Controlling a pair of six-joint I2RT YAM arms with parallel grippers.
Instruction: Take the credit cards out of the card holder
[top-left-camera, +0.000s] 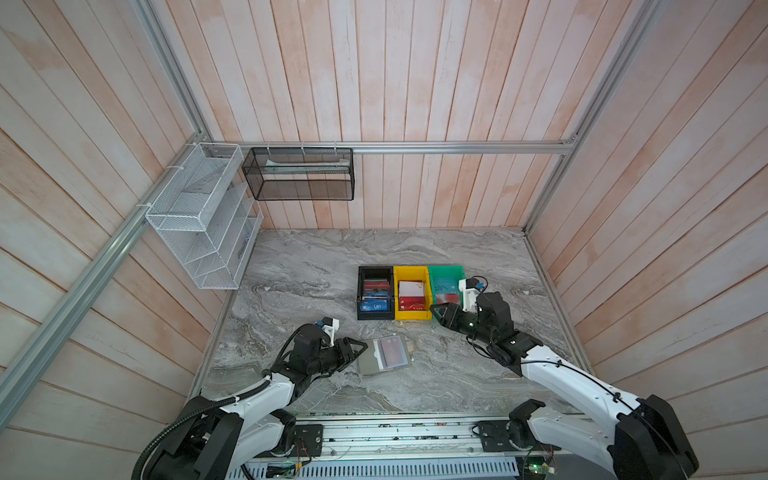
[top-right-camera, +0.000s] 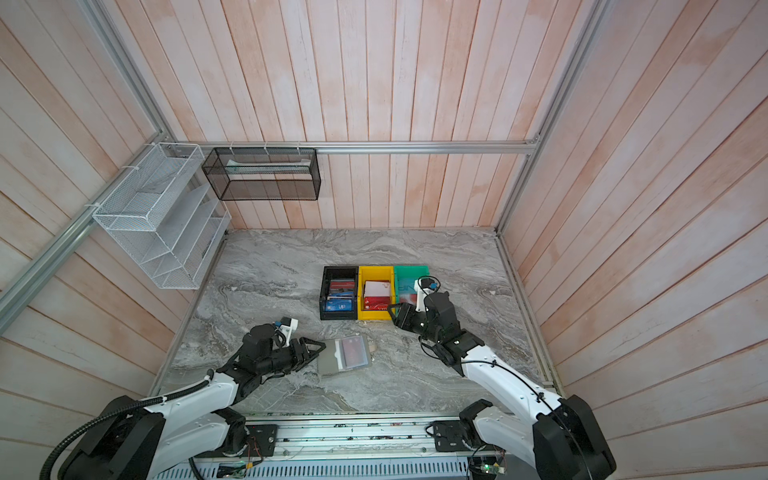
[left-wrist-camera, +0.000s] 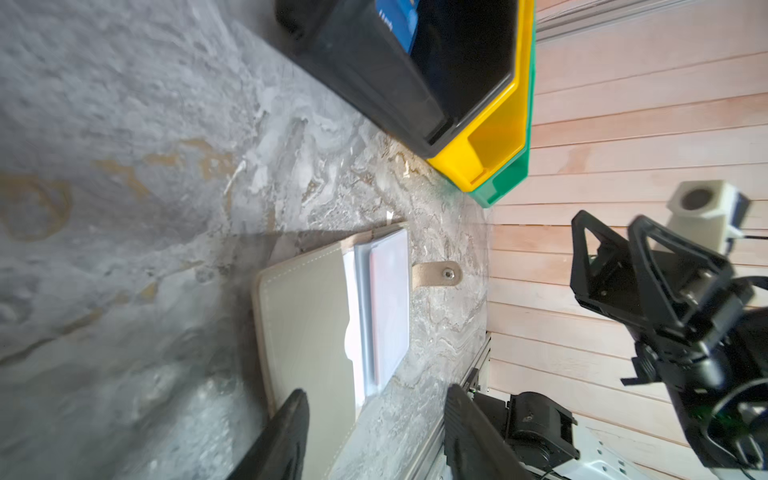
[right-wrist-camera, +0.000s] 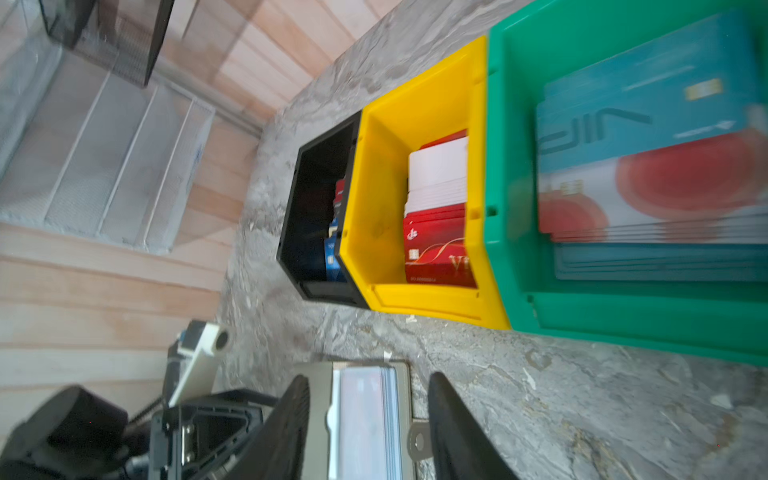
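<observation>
The grey card holder (top-left-camera: 370, 361) (top-right-camera: 330, 361) lies open on the marble table, with translucent pockets (left-wrist-camera: 388, 307) that hold pale and reddish cards. My left gripper (top-left-camera: 357, 353) (left-wrist-camera: 376, 415) is open at its left edge, one finger over the grey cover. My right gripper (top-left-camera: 436, 316) (right-wrist-camera: 370, 399) hovers open and holds nothing at the front of the bins. In the green bin (right-wrist-camera: 511, 166) lies a teal VIP credit card (right-wrist-camera: 644, 104), partly over a white card with red circles (right-wrist-camera: 665, 187).
A black bin (top-left-camera: 376, 269), a yellow bin (top-left-camera: 411, 270) and the green bin (top-left-camera: 444, 269) stand side by side behind the holder, all with cards inside. A white wire rack (top-left-camera: 199, 216) and a black mesh basket (top-left-camera: 299, 174) hang on the walls at the back left.
</observation>
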